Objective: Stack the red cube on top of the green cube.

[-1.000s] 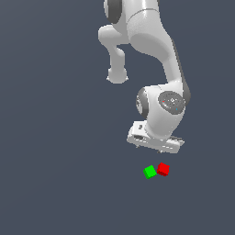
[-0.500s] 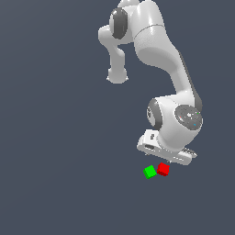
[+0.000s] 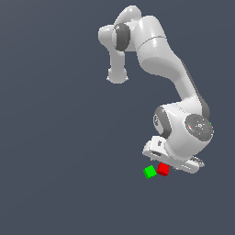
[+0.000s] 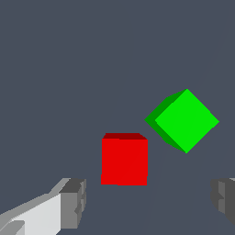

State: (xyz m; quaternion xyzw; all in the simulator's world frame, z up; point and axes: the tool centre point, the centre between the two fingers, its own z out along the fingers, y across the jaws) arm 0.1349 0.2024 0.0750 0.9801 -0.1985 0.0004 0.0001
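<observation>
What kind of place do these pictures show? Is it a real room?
Most likely a simulated scene, not a real room. The ground is one flat grey surface without texture or walls, and the red cube and green cube are plain, evenly coloured blocks. Only the white arm's gripper is with them.

No readable text, labels or numbers anywhere.

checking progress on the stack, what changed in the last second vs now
The arm lowered, bringing the pincer down until it sits just above the red cube, fingers open and nothing held yet. The red cube and the green cube stayed where they were, side by side on the floor.
</observation>
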